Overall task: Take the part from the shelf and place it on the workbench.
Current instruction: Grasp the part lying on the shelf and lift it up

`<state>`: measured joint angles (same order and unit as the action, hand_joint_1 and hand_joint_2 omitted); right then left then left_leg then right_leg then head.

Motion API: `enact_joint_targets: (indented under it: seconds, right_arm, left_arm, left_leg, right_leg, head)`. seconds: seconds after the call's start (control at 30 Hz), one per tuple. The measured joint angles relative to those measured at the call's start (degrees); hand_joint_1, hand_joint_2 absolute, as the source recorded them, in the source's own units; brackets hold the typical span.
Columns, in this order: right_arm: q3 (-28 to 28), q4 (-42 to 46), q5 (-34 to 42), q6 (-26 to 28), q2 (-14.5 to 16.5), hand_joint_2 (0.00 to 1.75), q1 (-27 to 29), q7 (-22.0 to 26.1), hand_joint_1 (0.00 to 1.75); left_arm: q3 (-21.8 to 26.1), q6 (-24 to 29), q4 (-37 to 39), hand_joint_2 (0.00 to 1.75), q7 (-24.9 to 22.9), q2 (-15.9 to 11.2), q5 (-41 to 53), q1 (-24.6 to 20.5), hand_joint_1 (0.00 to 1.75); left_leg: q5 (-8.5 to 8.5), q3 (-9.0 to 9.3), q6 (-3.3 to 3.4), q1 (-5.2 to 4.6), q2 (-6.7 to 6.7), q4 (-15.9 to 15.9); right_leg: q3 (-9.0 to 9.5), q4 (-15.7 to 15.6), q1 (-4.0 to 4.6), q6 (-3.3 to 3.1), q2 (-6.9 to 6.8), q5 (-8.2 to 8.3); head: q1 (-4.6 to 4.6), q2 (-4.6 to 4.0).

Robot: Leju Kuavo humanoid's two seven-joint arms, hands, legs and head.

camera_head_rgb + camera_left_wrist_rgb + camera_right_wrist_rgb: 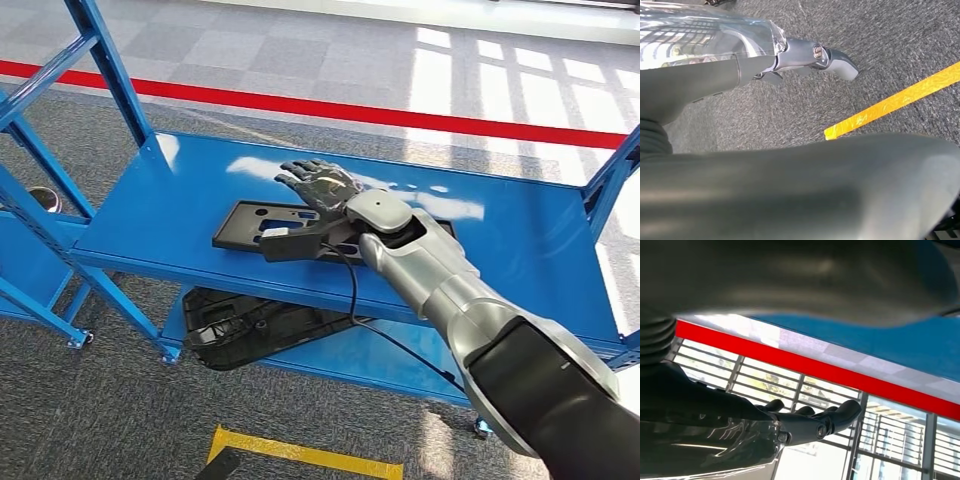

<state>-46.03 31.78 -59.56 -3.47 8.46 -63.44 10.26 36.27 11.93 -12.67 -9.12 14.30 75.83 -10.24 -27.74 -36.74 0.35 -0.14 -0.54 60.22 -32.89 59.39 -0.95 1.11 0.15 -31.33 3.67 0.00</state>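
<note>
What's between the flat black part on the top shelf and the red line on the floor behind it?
In the head view, bare blue shelf top lies behind the black part, then grey floor up to the red line. The right robot hand hovers over the part.

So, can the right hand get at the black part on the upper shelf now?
Probably yes: the right hand is already over the black part on the blue shelf, fingers spread, with nothing between them.
</note>
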Motion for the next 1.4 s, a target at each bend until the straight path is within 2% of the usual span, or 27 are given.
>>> enact_joint_targets:
  seconds: [0.5, 0.73, 0.93, 1.4]
  right_arm:
    - [-1.9, 1.6, 1.9, 0.5, -0.6, 1.75, 0.0, -1.4, 0.0]
    - [-3.3, 1.4, 1.4, -2.3, -0.5, 1.75, -0.7, -4.3, 0.0]
    - [-5.4, -0.5, 0.0, -5.1, 0.8, 1.75, -1.7, -7.3, 0.0]
    - [-9.2, -5.5, -0.1, -9.3, 3.7, 1.75, -2.8, -9.1, 0.0]
  left_arm:
    - [0.3, 0.0, 0.0, 0.0, 0.0, 0.0, 0.0, 0.0, 0.0]
    - [0.5, 0.1, 0.0, 0.0, 0.0, 0.0, -0.1, 0.0, 0.0]
    - [0.5, 0.1, 0.0, 0.0, -0.2, 0.0, -0.1, 0.0, 0.0]
    - [0.5, 0.1, 0.0, 0.0, -0.9, 0.0, -0.1, -0.3, 0.0]
  left_leg:
    - [0.0, 0.02, 0.0, -0.01, 0.0, 0.0]
    - [0.0, 0.02, 0.0, -0.01, 0.0, 0.0]
    - [0.0, 0.03, 0.0, -0.01, 0.0, 0.0]
    - [0.0, 0.05, 0.0, -0.01, 0.0, 0.0]
  right_leg:
    - [0.03, 0.0, 0.0, 0.0, 0.0, 0.0]
    - [0.05, 0.0, 0.0, 0.0, 0.0, 0.0]
    - [0.05, 0.0, 0.0, 0.01, 0.0, -0.01]
    - [0.06, 0.0, 0.0, 0.01, 0.0, -0.01]
  head:
    - [0.0, 0.0]
    - [0.0, 0.0]
    - [0.01, 0.0]
    - [0.01, 0.0]
